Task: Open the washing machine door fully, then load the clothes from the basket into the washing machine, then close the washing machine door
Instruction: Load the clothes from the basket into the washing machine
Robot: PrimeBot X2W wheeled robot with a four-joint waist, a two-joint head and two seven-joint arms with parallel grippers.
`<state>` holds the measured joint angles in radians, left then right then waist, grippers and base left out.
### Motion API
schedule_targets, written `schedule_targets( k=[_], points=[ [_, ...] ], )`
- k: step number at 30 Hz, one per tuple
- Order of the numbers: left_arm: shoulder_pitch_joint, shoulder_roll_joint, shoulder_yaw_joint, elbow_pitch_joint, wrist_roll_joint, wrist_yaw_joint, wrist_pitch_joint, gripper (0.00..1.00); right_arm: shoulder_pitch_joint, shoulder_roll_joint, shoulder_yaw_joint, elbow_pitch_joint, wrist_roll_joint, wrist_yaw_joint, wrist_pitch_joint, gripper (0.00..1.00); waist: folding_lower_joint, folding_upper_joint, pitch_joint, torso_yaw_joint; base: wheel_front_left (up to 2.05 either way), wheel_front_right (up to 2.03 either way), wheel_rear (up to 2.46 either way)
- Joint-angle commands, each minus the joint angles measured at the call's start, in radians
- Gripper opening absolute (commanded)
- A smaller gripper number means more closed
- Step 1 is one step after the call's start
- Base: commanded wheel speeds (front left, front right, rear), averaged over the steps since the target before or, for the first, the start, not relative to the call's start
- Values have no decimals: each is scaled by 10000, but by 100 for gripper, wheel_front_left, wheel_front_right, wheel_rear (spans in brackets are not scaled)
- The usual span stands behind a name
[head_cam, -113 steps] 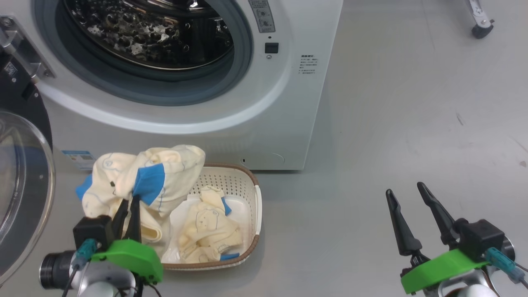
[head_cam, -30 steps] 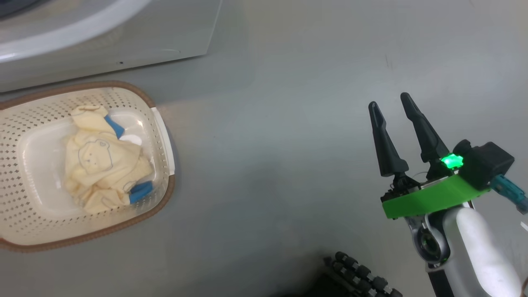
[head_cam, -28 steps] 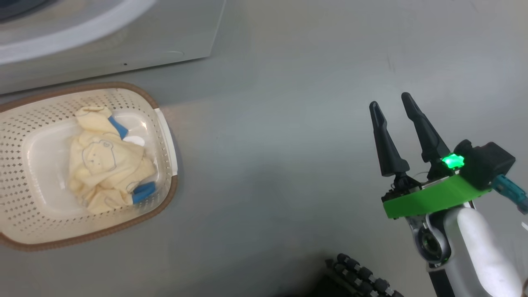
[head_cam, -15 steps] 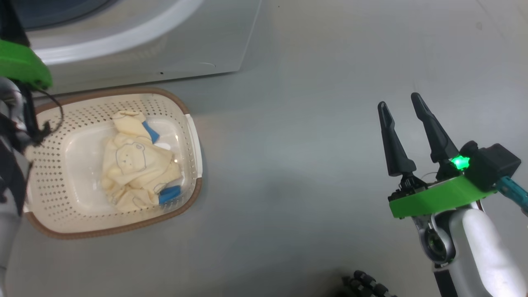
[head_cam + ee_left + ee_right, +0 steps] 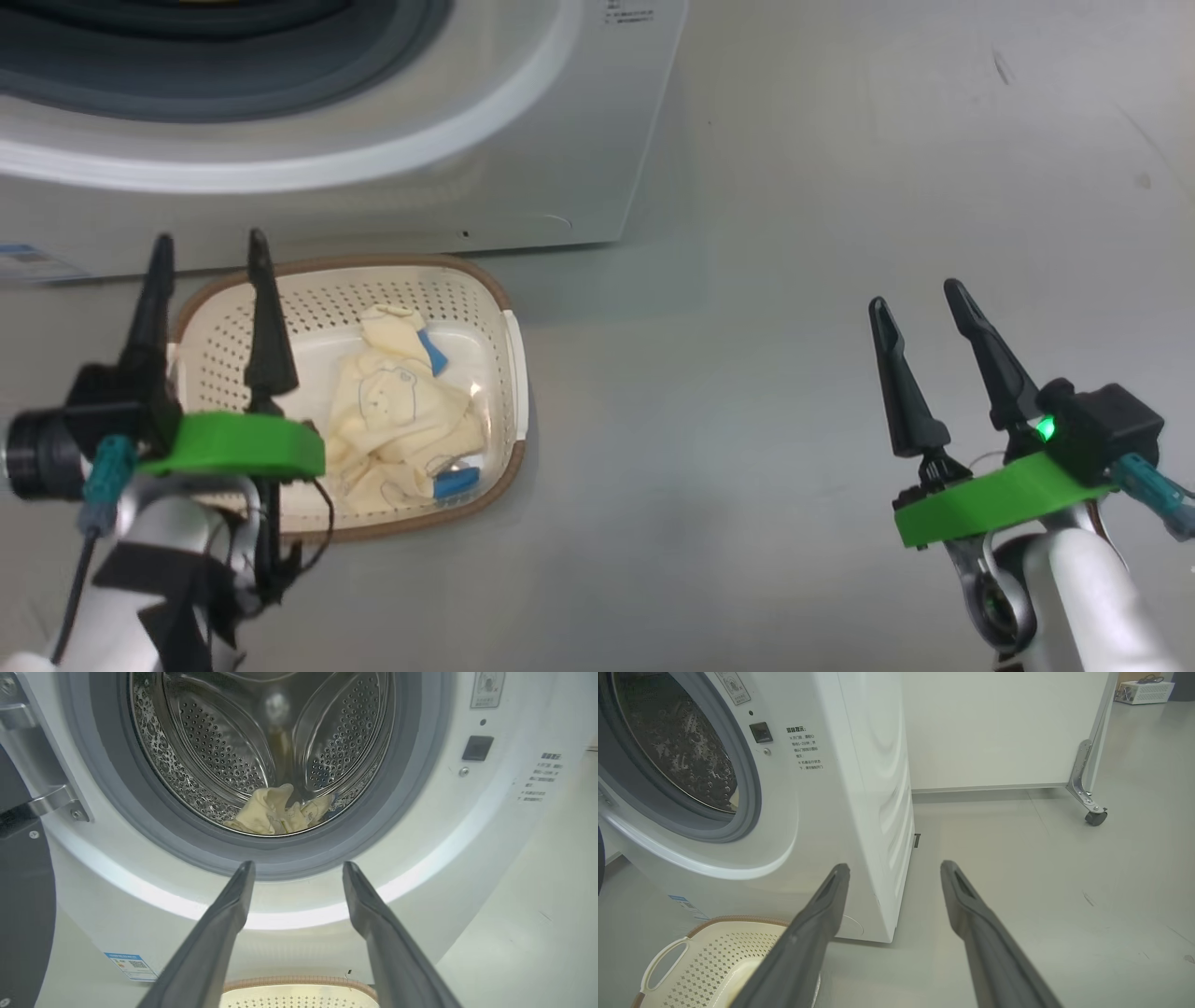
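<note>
The cream basket [image 5: 497,392] sits on the floor before the white washing machine [image 5: 523,140]. A cream-yellow and blue garment [image 5: 401,420] lies inside the basket. Another cream garment [image 5: 275,814] rests at the bottom of the steel drum [image 5: 224,742]. My left gripper [image 5: 210,250] is open and empty above the basket's left end. In the left wrist view this gripper [image 5: 296,868] points at the drum opening. The black rim of the open door [image 5: 21,896] shows at the left edge. My right gripper [image 5: 920,297] is open and empty over bare floor, far right of the basket.
A white panel on a caster foot [image 5: 1094,816] stands on the grey floor to the right of the machine. The basket's rim [image 5: 714,924] lies close to the machine's front corner [image 5: 887,933].
The head camera has swung back toward the machine. My left gripper, which held a garment 3.8 s ago, is back above the basket, open and empty. That garment has left the basket.
</note>
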<state>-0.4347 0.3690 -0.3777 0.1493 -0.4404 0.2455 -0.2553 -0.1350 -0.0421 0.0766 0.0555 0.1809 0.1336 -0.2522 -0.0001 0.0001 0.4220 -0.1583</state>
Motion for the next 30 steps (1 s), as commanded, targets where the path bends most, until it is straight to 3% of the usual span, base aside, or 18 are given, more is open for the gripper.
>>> schedule_targets(
  k=[1, 14, 30],
  points=[
    [89, 193, 380, -441, 60, 683, -63, 100, 133, -81, 157, -244, -108, -29, -95, 100, 1, -1, -457, 365, 0, 0, 0],
    [2649, -434, 1, -789, 185, 731, -64, 100, 1217, -81, -150, -27, -744, -29, -6, 100, 1, -1, -2497, 1239, 0, 0, 0],
    [3566, -292, -215, -781, 164, 794, -29, 100, 2305, -81, -218, -666, -757, -29, 607, 100, 1, -1, -3709, 1718, 0, 0, 0]
  ],
)
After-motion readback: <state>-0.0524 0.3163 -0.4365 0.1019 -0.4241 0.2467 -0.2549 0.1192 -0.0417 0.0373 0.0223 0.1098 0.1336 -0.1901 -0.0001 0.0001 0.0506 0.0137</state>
